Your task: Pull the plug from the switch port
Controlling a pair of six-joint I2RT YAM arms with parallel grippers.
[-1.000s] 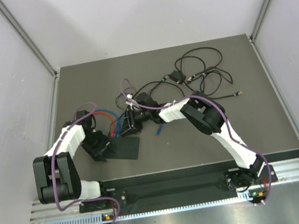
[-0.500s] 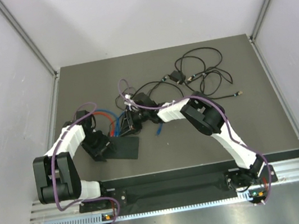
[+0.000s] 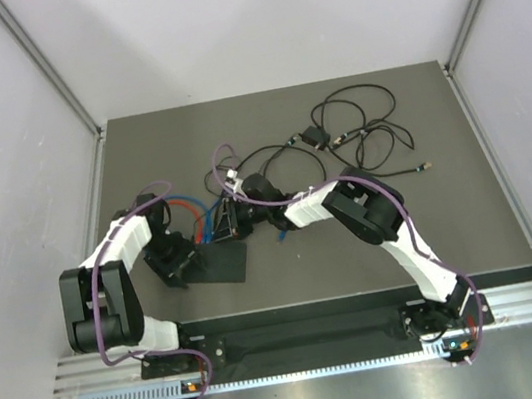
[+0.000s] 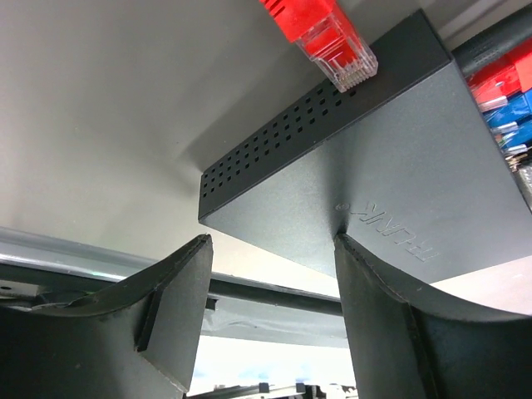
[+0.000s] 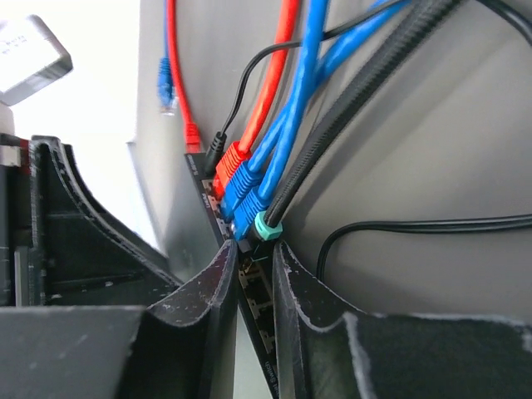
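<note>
Left gripper (image 4: pixel 273 243) spread astride flat matte-black switch box (image 4: pixel 399 166), 9 o'clock corner. Right gripper (image 5: pixel 249 248) narrowed around black teal-collared plug (image 5: pixel 265 226) at box's 12 o'clock edge; can't tell if gripping.

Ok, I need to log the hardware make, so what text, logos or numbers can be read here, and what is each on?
"TP-LINK": embossed logo on top of the black switch, upside down in the left wrist view; faint, best reading.
White tag in the right wrist view: print too blurred to read.
Nothing legible in the top view.
</note>
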